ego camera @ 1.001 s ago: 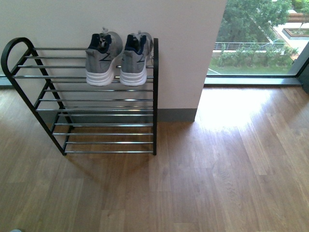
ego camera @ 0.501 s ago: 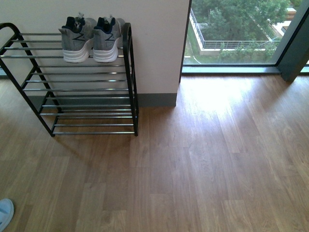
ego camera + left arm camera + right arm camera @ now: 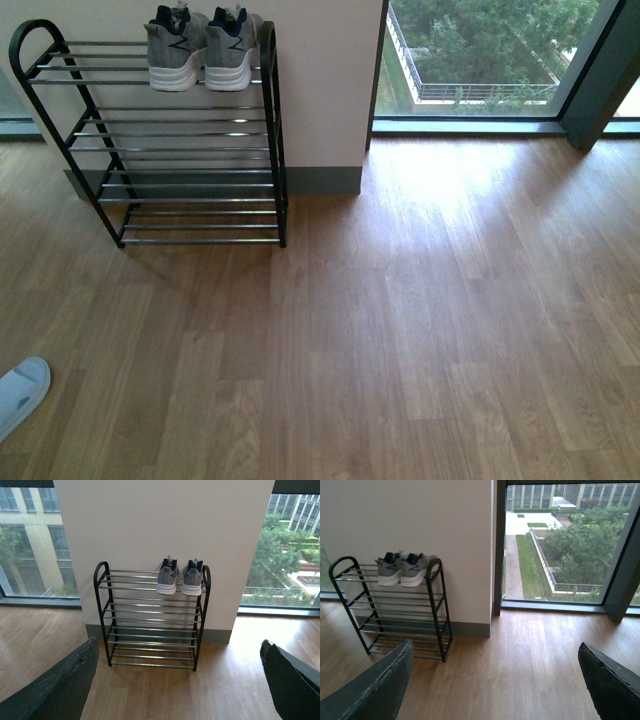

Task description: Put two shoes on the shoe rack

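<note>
1. Shoes are both up on the top tier of the shoe rack (image 3: 274, 130): first shoe (image 3: 175, 55) and second shoe (image 3: 232, 55) sit side by side, touching, heels toward your pincers, at the rack's end on the right pincer's side.
2. Your left pincer (image 3: 178, 645) is spread wide with nothing between its fingers (image 3: 70, 680). The pair lies well ahead of it, almost in line with the gap.
3. Your right pincer (image 3: 496, 646) is equally wide and empty. From it the rack sits well ahead and off toward the left arm's side.
4. By my reading the placing is done, so the step in hand is only a clean finish. Check that each white sole bridges several chrome rods rather than hanging on one.
5. If you back away, hold both arms clear of the rack's uprights, and mind the pale slipper-like thing (image 3: 20, 392) on the floor (image 3: 400, 330), low on the left pincer's side.
</note>
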Controlling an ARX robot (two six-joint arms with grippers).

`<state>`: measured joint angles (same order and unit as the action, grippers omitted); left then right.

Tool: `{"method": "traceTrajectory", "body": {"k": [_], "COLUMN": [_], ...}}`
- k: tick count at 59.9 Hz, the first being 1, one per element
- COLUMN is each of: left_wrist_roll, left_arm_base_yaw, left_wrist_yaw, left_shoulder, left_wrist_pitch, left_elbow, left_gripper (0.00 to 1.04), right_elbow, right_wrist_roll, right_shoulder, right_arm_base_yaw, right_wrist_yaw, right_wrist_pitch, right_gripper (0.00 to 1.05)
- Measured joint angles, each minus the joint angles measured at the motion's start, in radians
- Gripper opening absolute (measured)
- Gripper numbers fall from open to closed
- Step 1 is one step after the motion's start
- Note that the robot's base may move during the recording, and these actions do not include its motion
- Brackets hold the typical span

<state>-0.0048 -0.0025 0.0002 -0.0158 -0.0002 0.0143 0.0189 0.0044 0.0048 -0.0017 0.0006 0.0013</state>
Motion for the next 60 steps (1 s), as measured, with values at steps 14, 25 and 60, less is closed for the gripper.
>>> {"method": "traceTrajectory", "body": {"k": [14,25,60], "left_wrist_roll": [0.000,0.000,0.000], "left_arm_base_yaw": [0.000,0.000,0.000], "left_wrist_yaw": [0.002,0.000,0.000], "left_shoulder": [0.000,0.000,0.000], "left_wrist_pitch": [0.000,0.000,0.000], "left_elbow": [0.000,0.000,0.000], "left_gripper": [0.95,0.95,0.95], "right_elbow": [0.000,0.000,0.000], "right_wrist_roll": [0.000,0.000,0.000], "right_shoulder": [0.000,-0.001,0.000], "right_arm_base_yaw": [0.000,0.000,0.000], "right_wrist_yaw": [0.003,0.001,-0.001], "right_wrist_pitch": [0.000,0.000,0.000], "right_gripper": [0.95,0.95,0.95]}}
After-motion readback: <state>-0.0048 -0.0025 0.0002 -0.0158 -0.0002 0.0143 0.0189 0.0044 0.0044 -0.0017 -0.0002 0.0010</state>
